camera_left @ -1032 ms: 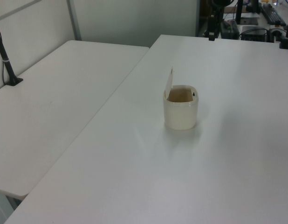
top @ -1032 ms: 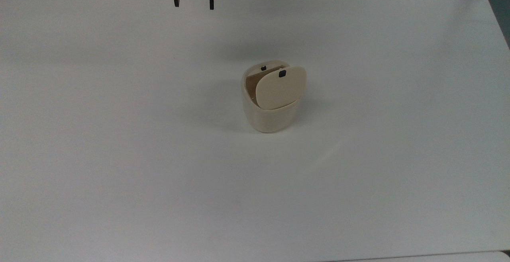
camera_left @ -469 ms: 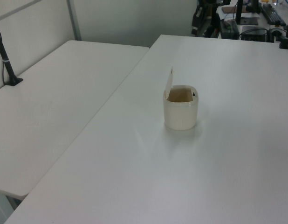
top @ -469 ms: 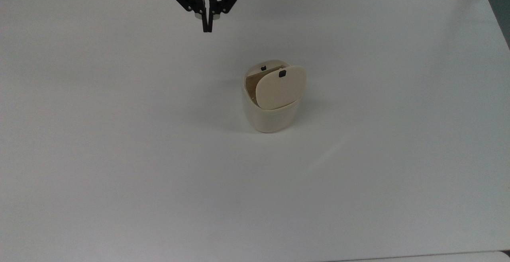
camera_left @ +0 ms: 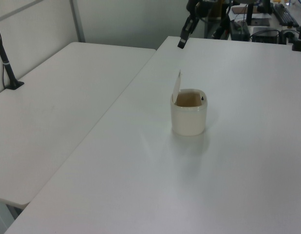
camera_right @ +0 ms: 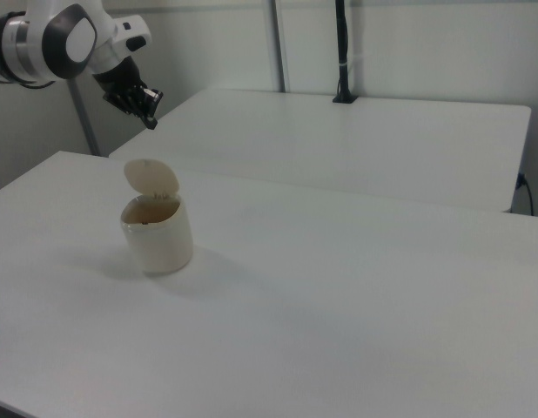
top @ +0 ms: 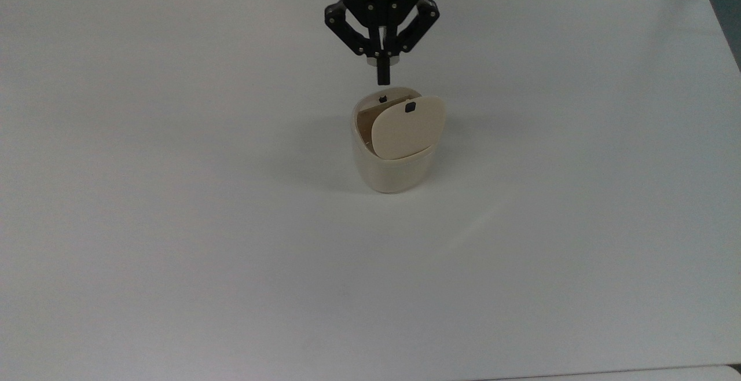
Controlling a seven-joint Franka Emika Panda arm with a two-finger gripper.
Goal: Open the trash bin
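Nearest, a broad bare stretch of smooth white rectangular table, unmarked from its front edge inward; further in, near the middle of that top and a little toward the top view's right, the small cream-beige plastic trash bin, a rounded-square tub standing upright on its base; lid already up, the flat rounded cream lid raised on its hinge and standing nearly upright at the rim, on the left view's left side of the tub and above the tub's far edge in the right view; a small black square button near the lid's free edge, a second small dark tab on the rim opposite; brownish inner walls laid bare in the opened mouth. Beyond the bin, the black two-finger gripper with angled linkages, tilted down toward the bin from the far side; fingers pressed together into one narrow tip, nothing held between them; apart from the bin, tip raised above the table in the left view and the right view. Farthest, a second white table alongside, a black post clamped at its edge.
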